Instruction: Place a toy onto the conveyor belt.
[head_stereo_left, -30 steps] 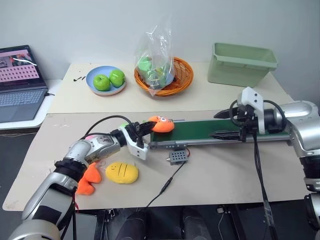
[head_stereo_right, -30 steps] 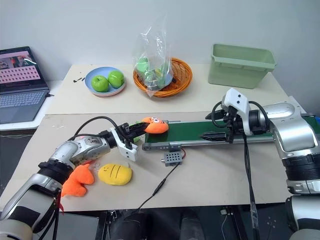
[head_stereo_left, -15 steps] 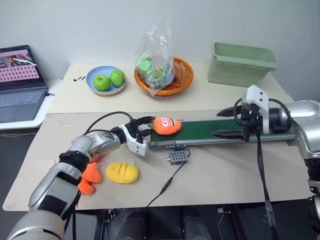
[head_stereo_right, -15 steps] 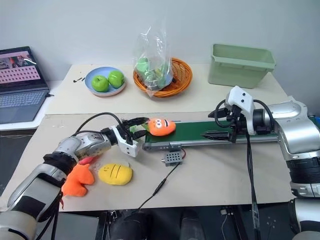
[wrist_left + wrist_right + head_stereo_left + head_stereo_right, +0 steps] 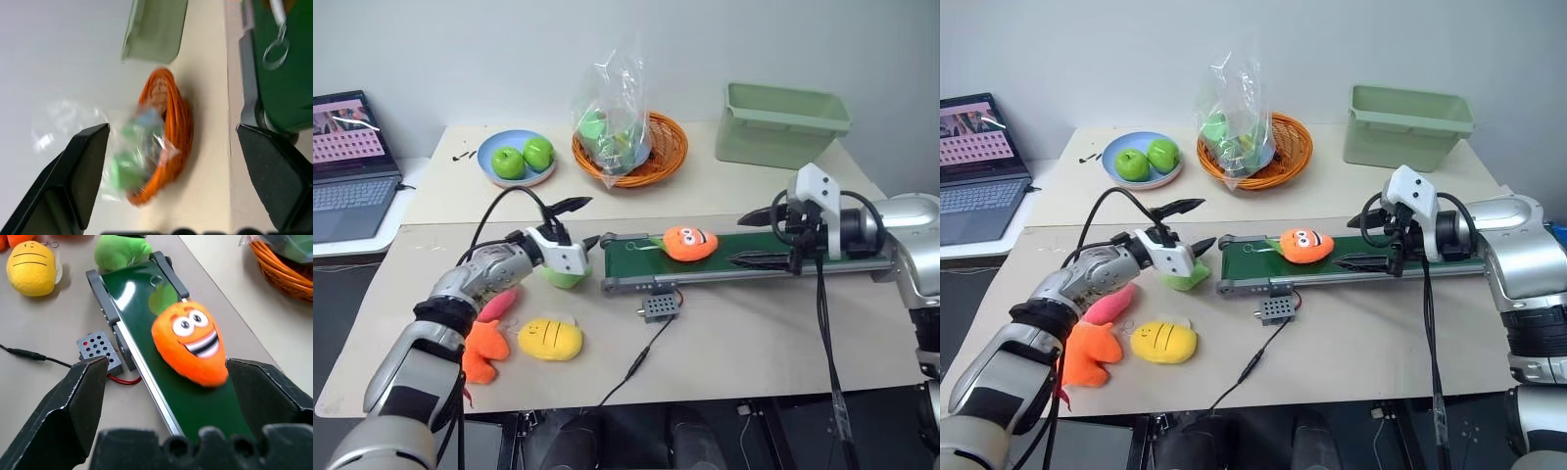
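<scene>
Across the tan surface [image 5: 754, 333], mid-frame, the toy [image 5: 689, 243] now lies free on the conveyor belt [image 5: 783, 257], since the left gripper [image 5: 576, 223] has spread open and drawn back toward frame left, so placement looks done; right gripper [image 5: 756, 240] hangs open.

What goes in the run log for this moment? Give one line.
carrot plush: lying on conveyor belt, free | left tool: open, beside belt end | right tool: open over belt

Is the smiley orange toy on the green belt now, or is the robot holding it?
On the belt. The toy lies on the conveyor belt, with no gripper touching it. The left gripper is off beside the belt's end, jaws open.
</scene>
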You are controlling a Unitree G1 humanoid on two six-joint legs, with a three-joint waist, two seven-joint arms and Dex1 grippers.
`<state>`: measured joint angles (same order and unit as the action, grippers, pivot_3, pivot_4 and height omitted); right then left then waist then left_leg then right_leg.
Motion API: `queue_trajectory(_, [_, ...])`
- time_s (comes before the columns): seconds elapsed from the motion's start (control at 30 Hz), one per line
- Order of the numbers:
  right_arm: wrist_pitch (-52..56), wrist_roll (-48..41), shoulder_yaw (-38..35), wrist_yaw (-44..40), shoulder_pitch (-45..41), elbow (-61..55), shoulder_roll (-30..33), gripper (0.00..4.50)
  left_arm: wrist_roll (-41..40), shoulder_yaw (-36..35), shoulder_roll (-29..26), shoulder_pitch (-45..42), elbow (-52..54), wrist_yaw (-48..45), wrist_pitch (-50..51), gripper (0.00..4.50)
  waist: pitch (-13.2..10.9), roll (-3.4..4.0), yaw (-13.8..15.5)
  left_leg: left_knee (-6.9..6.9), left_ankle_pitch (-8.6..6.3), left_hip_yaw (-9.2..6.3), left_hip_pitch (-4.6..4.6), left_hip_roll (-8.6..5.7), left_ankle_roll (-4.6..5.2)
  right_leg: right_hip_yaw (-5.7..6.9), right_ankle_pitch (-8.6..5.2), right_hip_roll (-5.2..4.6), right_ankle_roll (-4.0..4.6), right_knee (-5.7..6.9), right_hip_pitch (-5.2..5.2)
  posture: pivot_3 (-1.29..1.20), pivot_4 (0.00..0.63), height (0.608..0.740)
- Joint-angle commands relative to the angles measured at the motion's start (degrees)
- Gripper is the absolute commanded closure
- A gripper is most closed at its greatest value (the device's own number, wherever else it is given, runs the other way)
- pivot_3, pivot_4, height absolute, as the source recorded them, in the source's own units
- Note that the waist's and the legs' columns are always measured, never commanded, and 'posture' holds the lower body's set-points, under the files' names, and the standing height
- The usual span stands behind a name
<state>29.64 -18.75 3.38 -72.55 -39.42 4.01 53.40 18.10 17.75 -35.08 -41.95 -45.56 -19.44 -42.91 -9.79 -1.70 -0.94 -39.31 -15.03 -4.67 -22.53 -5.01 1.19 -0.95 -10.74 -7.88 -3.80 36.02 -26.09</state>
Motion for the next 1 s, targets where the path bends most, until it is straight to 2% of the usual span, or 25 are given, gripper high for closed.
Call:
queue_trajectory(0.03, [-3.58,1.74,-0.48,0.1,-3.19,2.78,-0.25,0.0,-19.19,-7.43,0.06,2.43,5.54,-17.67,11.93,0.08,0.0,0.0,-0.21,-0.02,-0.01,0.01,0.0,0.01,0.02,-0.01,0.0,0.0,0.0,0.02,0.0,0.0,0.15,0.74])
queue_trajectory(0.2, [-2.96,0.11,-0.96,-1.13,-1.48,2.39,-1.98,0.0,-38.19,-16.9,-2.0,10.44,26.14,-25.75,37.81,0.08,0.0,0.0,-0.46,-0.22,-0.05,-0.02,-0.12,0.15,0.08,0.0,0.0,0.06,0.0,0.08,-0.03,0.0,0.15,0.74])
queue_trajectory(0.3, [-2.82,0.1,-1.11,-1.08,-0.82,2.33,-3.11,0.0,-48.59,-22.12,-4.22,16.79,38.73,-26.91,52.89,0.08,0.01,0.02,-0.76,-0.55,-0.12,-0.02,-0.3,0.29,0.16,-0.04,0.03,0.19,-0.06,0.11,-0.04,0.0,0.15,0.74])
queue_trajectory(0.4, [-2.47,-0.32,-0.69,-1.56,-0.98,2.16,-4.62,0.0,-55.91,-25.7,-7.55,23.86,49.48,-28.12,63.9,0.08,0.0,0.02,-1.32,-0.56,-0.14,0.01,-0.29,0.33,0.18,-0.17,0.08,0.23,-0.13,0.05,-0.05,0.0,0.15,0.74])
queue_trajectory(0.53, [-2.84,0.09,0.14,-2.15,-2.15,2.94,-6.09,0.0,-57.95,-28.83,-8.65,27.19,56.12,-25.72,69.53,0.08,-0.01,0.04,-1.11,-0.53,-0.15,0.04,-0.21,0.45,0.13,-0.19,0.14,0.35,-0.03,0.05,-0.03,0.0,0.15,0.74])
queue_trajectory(0.7, [-3.21,0.46,0.8,-3.06,-3.4,3.53,-7.27,0.0,-58.81,-31.24,-8.33,26.64,58.89,-24.5,72.54,0.08,-0.01,0.04,-0.66,-0.53,-0.07,0.08,-0.08,0.53,0.0,-0.17,0.32,0.44,0.11,0.04,0.06,0.0,0.15,0.74])
queue_trajectory(1.0, [-4.54,0.4,0.38,-4.0,-5.32,5.06,-7.52,0.0,-57.8,-32.08,-9.38,24.49,56.87,-26.26,73.96,0.08,-0.01,0.04,-0.55,-0.51,-0.08,0.18,-0.01,0.57,0.01,-0.21,0.33,0.47,0.13,-0.01,0.08,0.0,0.15,0.74])
